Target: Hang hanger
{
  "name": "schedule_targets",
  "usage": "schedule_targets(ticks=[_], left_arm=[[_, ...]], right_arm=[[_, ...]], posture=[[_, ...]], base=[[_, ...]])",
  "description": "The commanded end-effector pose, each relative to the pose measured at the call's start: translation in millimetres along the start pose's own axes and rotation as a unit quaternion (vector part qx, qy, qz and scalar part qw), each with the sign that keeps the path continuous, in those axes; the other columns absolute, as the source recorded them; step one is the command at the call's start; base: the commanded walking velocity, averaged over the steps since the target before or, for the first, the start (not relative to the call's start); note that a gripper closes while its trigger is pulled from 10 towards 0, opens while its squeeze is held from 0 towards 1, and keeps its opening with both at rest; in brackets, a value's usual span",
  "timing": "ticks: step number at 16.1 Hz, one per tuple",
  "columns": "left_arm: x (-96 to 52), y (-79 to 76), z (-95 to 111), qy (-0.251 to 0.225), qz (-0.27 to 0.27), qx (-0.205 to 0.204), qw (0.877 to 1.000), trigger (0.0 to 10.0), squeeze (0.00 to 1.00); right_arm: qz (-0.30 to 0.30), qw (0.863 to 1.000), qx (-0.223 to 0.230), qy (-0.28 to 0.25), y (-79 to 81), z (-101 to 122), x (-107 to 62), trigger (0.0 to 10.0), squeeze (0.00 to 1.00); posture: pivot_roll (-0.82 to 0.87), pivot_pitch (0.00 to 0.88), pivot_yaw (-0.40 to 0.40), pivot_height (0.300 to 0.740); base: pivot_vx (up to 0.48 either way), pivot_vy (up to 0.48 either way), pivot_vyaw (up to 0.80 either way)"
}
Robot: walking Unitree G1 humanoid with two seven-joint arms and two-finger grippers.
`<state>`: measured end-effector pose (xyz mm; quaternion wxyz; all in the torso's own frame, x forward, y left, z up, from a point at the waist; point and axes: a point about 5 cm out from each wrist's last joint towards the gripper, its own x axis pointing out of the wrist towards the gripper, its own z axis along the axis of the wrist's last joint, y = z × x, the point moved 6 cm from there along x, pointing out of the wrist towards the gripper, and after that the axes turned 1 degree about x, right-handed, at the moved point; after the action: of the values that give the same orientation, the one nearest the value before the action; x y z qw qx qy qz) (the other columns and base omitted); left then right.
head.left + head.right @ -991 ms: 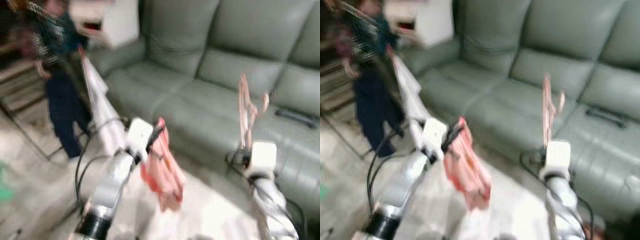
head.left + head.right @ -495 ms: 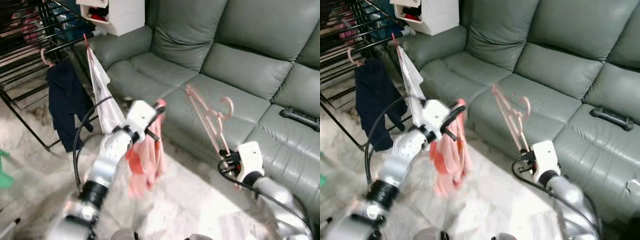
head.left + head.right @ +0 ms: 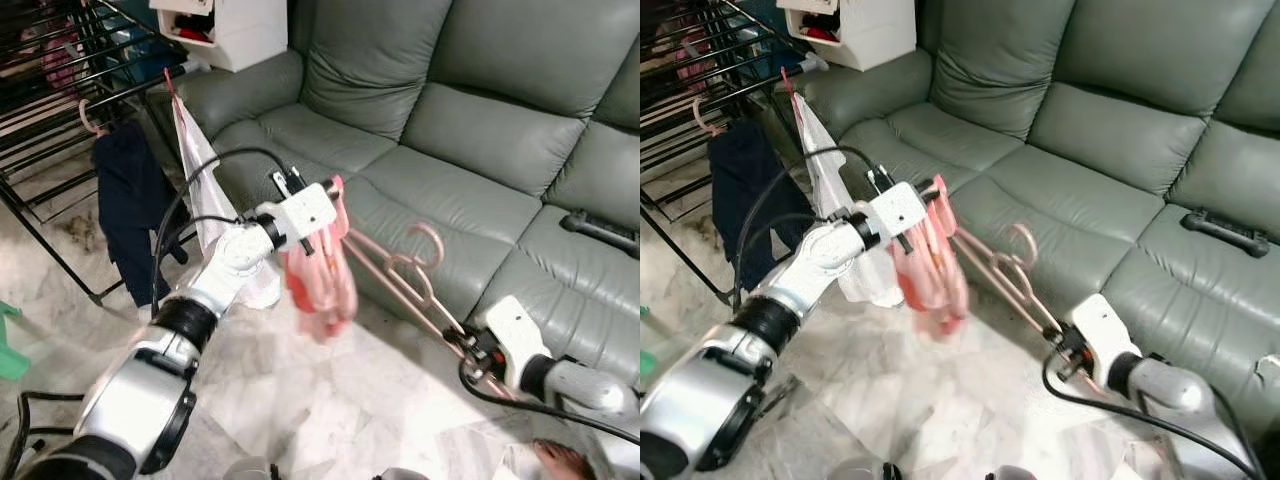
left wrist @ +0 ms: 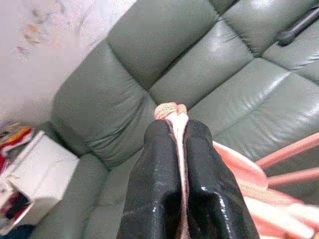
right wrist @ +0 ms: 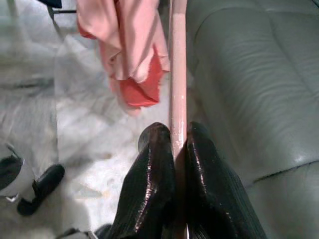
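A grey-green leather sofa [image 3: 470, 130] stands on a pale marble floor [image 3: 330, 400]. A black remote [image 3: 602, 232] lies on the sofa's seat cushion. A black drying rack [image 3: 60, 110] stands on the floor beside the sofa's arm.

Sofa [image 3: 470, 130] far and right; drying rack [image 3: 60, 110] far left; garment [image 3: 318, 270] centre, hanger [image 3: 400, 275] to its right.
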<state>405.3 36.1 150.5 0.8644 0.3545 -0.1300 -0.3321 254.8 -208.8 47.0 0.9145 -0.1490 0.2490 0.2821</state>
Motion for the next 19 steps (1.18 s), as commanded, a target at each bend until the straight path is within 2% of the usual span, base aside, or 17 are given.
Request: schedule_targets(ticks=[1,3,5,10,13,15,17,19], left_arm=[[2.0,10.1,1,-0.001,0.011,0.011,1.000,10.0,0.00],[2.5,12.5,-1,0.002,0.014,0.017,1.000,10.0,0.00],[2.8,14.4,-3,0.006,0.020,0.028,0.999,10.0,0.00],[0.5,10.6,-8,0.005,0.012,0.038,0.999,10.0,0.00],[-0.8,-3.0,-1,-0.024,-0.026,0.042,0.999,10.0,0.00],[-3.9,-14.7,-1,-0.035,-0.058,0.062,0.996,10.0,0.00],[-6.1,-19.8,3,-0.051,-0.073,0.070,0.994,10.0,0.00],[-9.1,-26.1,14,-0.088,-0.096,0.051,0.990,10.0,0.00]], right_arm=[[0.020,1.000,-0.008,-0.005,3.2,8,-5.5,10.0,0.00],[0.037,0.999,-0.012,0.014,3.9,3,-11.6,10.0,0.00],[0.073,0.997,-0.012,0.035,12.1,-2,-17.8,10.0,0.00],[0.127,0.991,-0.015,0.043,23.8,3,-29.9,10.0,0.00],[0.141,0.989,-0.016,0.036,25.4,7,-31.4,10.0,0.00],[0.160,0.987,-0.009,0.025,31.8,15,-32.8,10.0,0.00],[0.155,0.988,-0.009,0.023,27.5,14,-31.2,10.0,0.00],[0.140,0.990,0.006,0.012,22.2,15,-26.5,10.0,0.00]], posture=[[-0.14,0.000,0.074,0.740],[-0.14,0.000,0.075,0.740],[-0.14,0.000,0.075,0.740],[-0.14,0.000,0.070,0.740],[-0.14,0.000,0.073,0.740],[-0.14,0.000,0.072,0.740],[-0.14,0.000,0.072,0.740],[-0.13,0.000,0.073,0.740]], base=[[0.000,0.000,0.00],[0.000,0.000,0.00],[0.000,0.000,0.00],[0.000,0.000,0.00],[0.000,0.000,0.00],[0.000,0.000,0.00],[0.000,0.000,0.00],[0.000,0.000,0.00]])
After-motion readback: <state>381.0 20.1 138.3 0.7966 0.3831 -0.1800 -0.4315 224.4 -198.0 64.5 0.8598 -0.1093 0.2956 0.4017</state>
